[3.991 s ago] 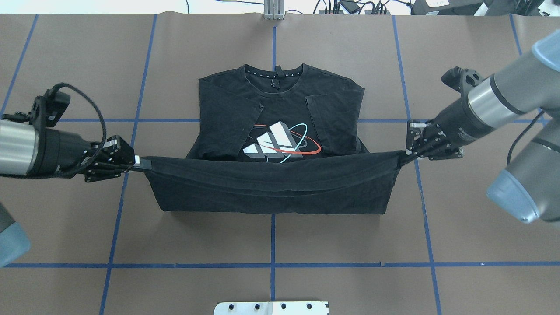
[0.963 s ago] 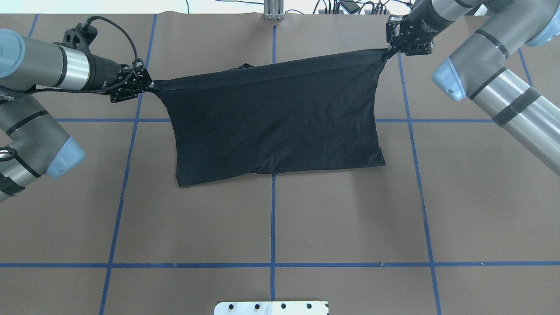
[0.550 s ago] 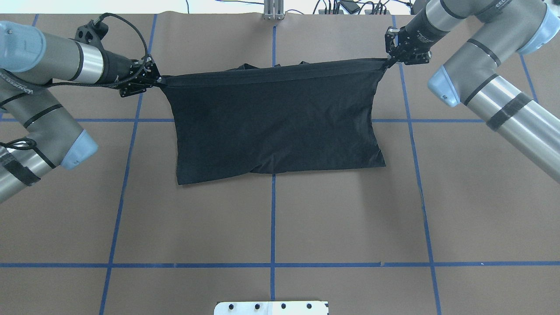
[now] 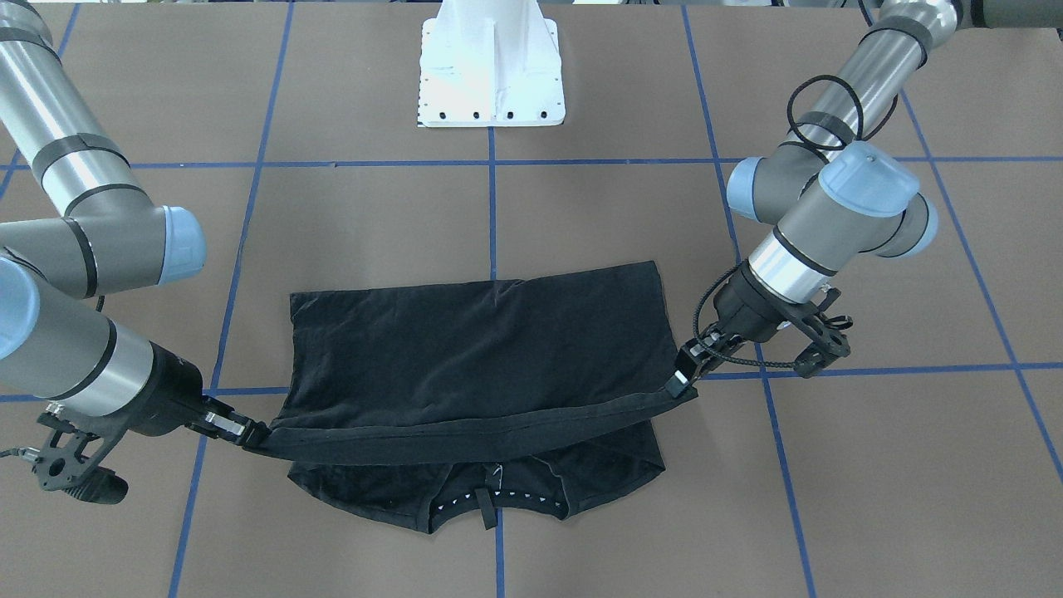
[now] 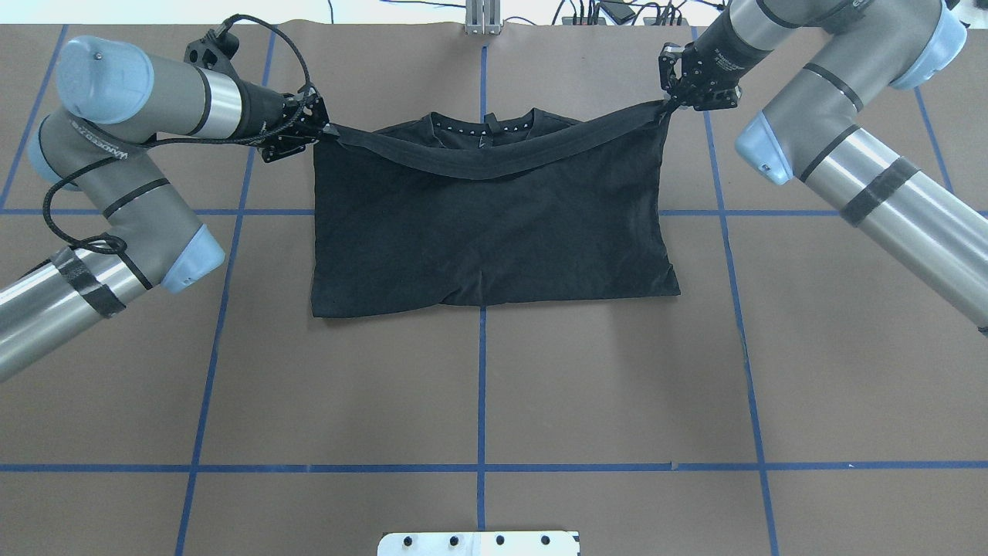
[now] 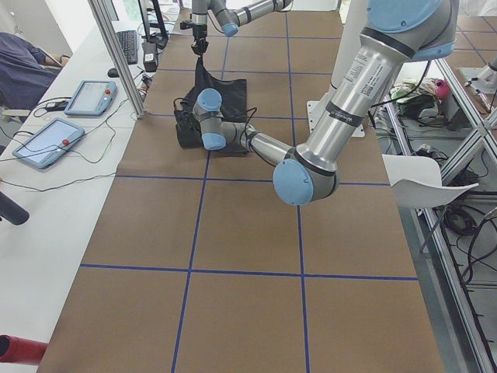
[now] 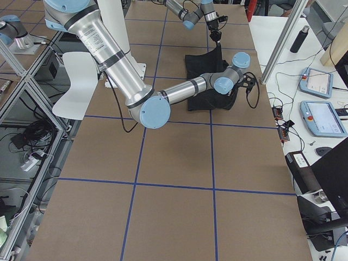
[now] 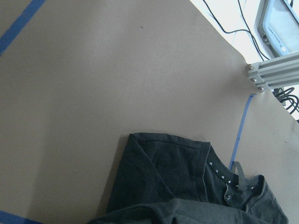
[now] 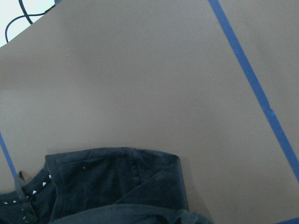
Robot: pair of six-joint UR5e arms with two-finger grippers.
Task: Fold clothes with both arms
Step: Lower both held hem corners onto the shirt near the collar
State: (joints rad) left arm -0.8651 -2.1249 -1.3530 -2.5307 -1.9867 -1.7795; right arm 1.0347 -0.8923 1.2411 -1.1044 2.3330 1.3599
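Table: brown paper, blue tape grid. On it: black T-shirt, white pedestal base.

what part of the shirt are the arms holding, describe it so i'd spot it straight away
On the brown table with blue tape lines lies a folded black T-shirt. At its far edge a narrow hem band sags between the left arm's fingers and the right arm's fingers. Unlike the flat cloth, it is raised, beside the dotted collar.

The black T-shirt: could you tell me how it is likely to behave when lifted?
Probably floppy: the T-shirt sags along its held edge between the left gripper and right gripper. Likely light: two corner pinches carry that edge.
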